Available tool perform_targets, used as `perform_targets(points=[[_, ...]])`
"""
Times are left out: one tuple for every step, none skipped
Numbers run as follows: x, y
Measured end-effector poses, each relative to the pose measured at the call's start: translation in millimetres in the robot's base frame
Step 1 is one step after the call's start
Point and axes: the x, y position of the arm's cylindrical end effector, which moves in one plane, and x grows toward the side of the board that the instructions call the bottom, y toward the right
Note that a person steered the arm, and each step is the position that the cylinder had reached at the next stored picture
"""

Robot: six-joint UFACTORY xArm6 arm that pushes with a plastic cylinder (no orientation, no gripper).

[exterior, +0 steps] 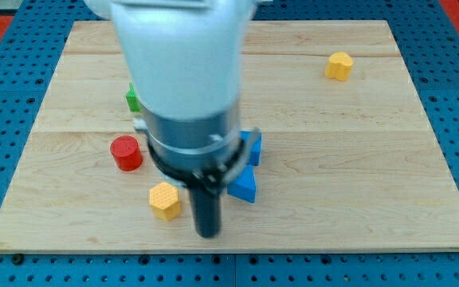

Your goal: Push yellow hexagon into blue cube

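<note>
Two yellow blocks show. One, heart-shaped, sits [339,65] alone near the view's top right. The other [165,200], many-sided, lies at the lower middle. A blue cube [253,147] sits at the centre, partly hidden behind the arm. A blue wedge-like block [244,185] lies just below it. My tip [207,233] rests on the board just right of the lower yellow block, with a small gap, and below-left of the blue wedge. It touches no block.
A red cylinder [125,153] lies left of the arm, above the lower yellow block. A green block [133,99] is mostly hidden behind the arm's white body. The wooden board [357,183] sits on a blue pegboard.
</note>
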Motion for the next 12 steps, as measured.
perform_targets(points=[[1,-61],[0,-104],[-10,-35],[-14,-43],[-14,-75],[-31,-68],[-50,-92],[-55,-94],[-76,-94],[-106,-78],[-112,-33],[-124,-28]])
